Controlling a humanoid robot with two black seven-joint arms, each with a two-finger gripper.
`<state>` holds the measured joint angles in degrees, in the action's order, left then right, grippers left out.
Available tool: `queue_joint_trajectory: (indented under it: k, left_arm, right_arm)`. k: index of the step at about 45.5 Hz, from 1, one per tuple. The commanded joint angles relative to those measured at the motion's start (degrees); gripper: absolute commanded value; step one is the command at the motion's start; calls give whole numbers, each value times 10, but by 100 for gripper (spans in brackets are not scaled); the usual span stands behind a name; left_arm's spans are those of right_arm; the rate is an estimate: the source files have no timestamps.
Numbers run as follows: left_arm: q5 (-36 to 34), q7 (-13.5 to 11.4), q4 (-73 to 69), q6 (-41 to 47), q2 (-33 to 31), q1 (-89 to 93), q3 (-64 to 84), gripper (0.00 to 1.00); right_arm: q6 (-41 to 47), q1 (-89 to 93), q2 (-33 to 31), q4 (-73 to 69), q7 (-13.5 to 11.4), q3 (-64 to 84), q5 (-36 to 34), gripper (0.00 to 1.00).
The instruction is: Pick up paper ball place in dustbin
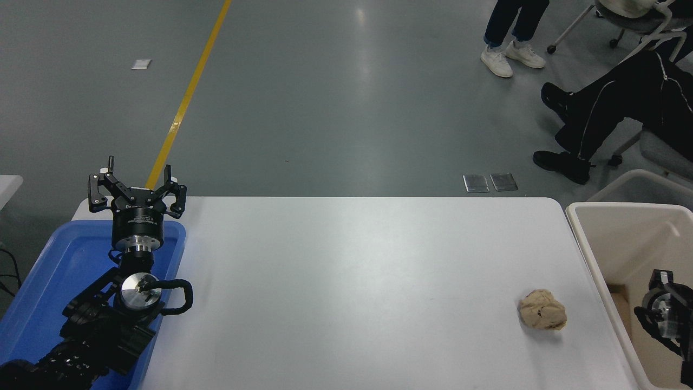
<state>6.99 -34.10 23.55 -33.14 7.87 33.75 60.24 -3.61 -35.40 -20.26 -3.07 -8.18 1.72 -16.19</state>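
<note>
I have not started the pick yet. The paper ball (543,309) lies free near the right edge of the white table (346,260), just beside the dustbin (587,246). My right gripper (663,309) hangs over the bin; whether its fingers are apart, I cannot tell. Next I must bring it above the ball. My left gripper (137,189) is parked with fingers apart over the blue tray (54,265). No writing is readable.
</note>
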Motion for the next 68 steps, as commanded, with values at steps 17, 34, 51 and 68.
queue_joint_trajectory:
  k: [17,34,51,68]
  left_arm:
    - [0,-1,0,1,0,0,0,99]
    - [0,-1,-1,1,0,0,0,99]
    - [0,0,-1,1,0,-1,0,99]
    - [0,1,0,0,0,0,0,99]
  right_arm:
    - [-1,-1,1,3,4,7,0,10]
    - [-6,-20,-1,4,4,7,0,100]
    - [-2,-125,-86,-131,2,19,19,100]
    - [4,-364,-246,-503,4,311,106,100]
